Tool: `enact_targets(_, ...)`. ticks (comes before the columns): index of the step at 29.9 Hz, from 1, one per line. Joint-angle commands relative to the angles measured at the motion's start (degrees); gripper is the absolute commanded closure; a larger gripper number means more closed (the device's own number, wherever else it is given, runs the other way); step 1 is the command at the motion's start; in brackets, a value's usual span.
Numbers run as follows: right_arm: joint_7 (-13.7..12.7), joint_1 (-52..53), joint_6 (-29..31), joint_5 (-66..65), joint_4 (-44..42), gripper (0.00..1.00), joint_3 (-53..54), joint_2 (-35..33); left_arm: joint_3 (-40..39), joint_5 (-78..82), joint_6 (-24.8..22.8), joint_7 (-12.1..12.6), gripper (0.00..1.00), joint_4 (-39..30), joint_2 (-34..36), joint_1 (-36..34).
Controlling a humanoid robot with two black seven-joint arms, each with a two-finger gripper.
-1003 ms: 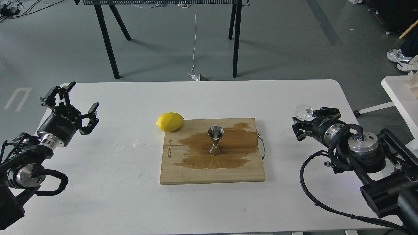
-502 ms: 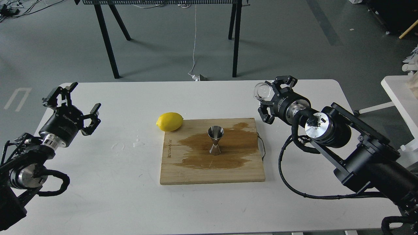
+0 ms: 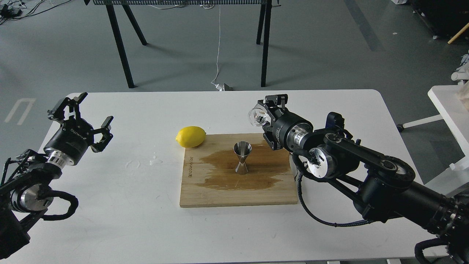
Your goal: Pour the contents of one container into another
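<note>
1. Two containers show: a clear glass cup [image 3: 257, 116], round and transparent, with contents I cannot make out, and a shiny steel jigger [image 3: 242, 157], hourglass-shaped, upright on the wet-stained wooden board [image 3: 238, 190].
2. Right end effector [image 3: 264, 118] is clamped on the cup, holding it tipped in the air just up-right of the jigger.
3. Left end effector [image 3: 85, 116] hangs with fingers apart over the white desk [image 3: 110, 212], well away.
4. Yellow lemon [image 3: 190, 136] touches the board's far-left corner.

Yellow lemon [image 3: 190, 136], steel-silver jigger [image 3: 242, 157]
</note>
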Motion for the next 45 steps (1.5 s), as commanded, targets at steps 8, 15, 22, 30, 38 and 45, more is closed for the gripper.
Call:
enact_targets(8,-2.22,0.53,0.00,-6.86,0.68,0.60,-1.30,-0.30,0.00,0.00,0.00,0.00,0.06,0.44,0.00,0.01)
enact_targets(15,-2.22,0.88,0.00,-11.78,0.59,0.60,-4.90,-0.03,0.00,0.00,0.00,0.00,0.06,0.88,-0.08,0.01)
enact_targets(22,-2.22,0.88,0.00,-15.56,0.59,0.60,-6.04,-0.03,0.00,-0.08,0.00,0.00,0.06,0.96,-0.08,0.09)
enact_targets(30,-2.22,2.63,0.00,-17.94,0.32,0.60,-9.29,0.06,0.00,0.00,0.00,0.00,0.06,0.96,-0.35,0.10)
enact_targets(38,-2.22,2.99,0.84,-18.03,0.15,0.60,-9.65,1.28,0.00,0.00,0.00,0.00,0.06,1.40,-0.61,0.01)
enact_targets(45,-2.22,2.90,1.63,-18.03,-0.20,0.60,-10.17,1.46,0.00,-0.08,0.00,0.00,0.06,1.40,-0.52,0.01)
